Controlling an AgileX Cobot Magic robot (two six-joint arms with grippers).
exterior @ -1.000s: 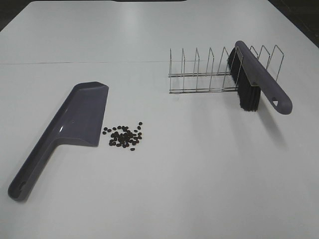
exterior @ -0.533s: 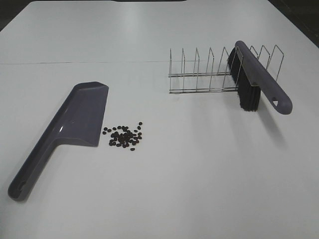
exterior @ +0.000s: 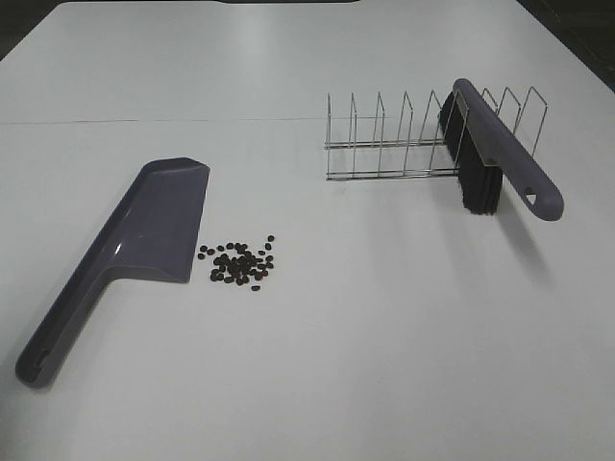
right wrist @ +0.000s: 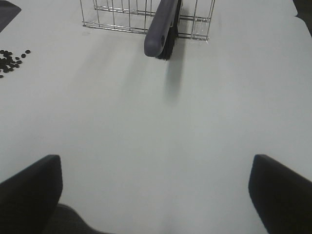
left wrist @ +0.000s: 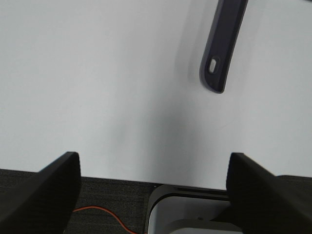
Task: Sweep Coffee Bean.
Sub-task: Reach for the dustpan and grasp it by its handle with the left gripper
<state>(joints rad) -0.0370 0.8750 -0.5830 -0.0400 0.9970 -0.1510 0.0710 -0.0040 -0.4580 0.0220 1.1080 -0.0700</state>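
Both empty: left end effector (left wrist: 153, 170) partly open, right end effector (right wrist: 156, 168) wide open. Nearer right one: brush (right wrist: 161, 24), well right of coffee beans (exterior: 240, 261), handle pointing toward it. Just left of beans: dustpan (exterior: 154, 226).

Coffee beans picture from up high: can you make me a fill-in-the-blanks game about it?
1. The brush rests in the wire ___.
2. The coffee beans lie right next to the ___.
3. The brush's bristles are coloured ___.

Missing words: rack, dustpan, black.
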